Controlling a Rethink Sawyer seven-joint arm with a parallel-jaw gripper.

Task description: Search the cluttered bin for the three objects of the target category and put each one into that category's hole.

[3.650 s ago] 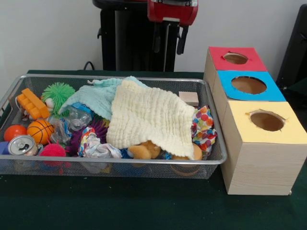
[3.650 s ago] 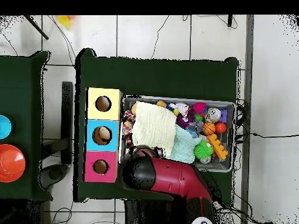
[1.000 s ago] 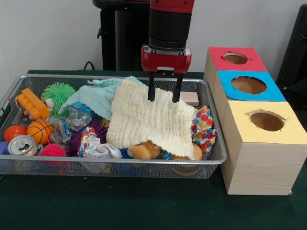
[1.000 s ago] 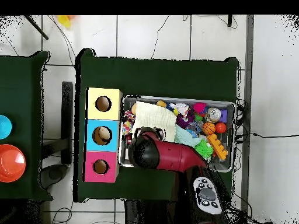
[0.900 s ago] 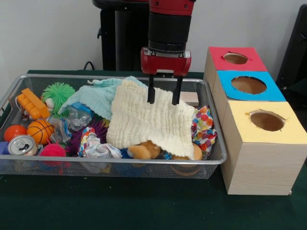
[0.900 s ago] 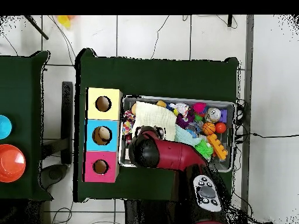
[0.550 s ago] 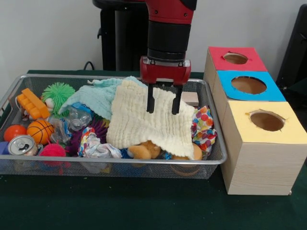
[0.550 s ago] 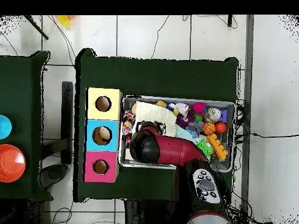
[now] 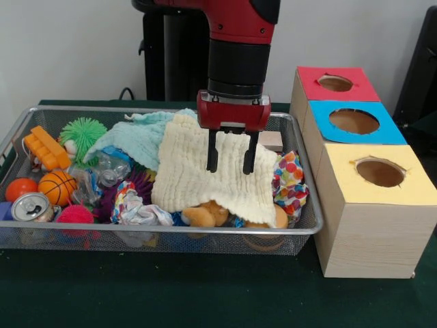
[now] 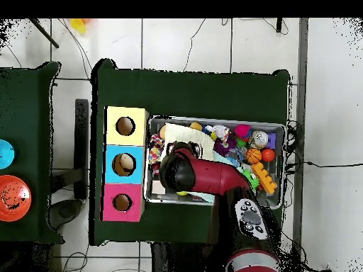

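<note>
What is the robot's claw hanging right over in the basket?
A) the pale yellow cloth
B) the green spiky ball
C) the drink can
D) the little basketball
A: in the front view the open gripper hangs over the pale yellow cloth in the wire basket, with the other three things off toward the basket's opposite end.

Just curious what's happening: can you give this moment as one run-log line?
hand: open, over cream cloth | holding: nothing | teddy bear: partly under cloth | wire bin: cluttered

Robotics lab: pedestal-mounted arm (image 9: 239,41), floor cables (image 10: 198,35).
</note>
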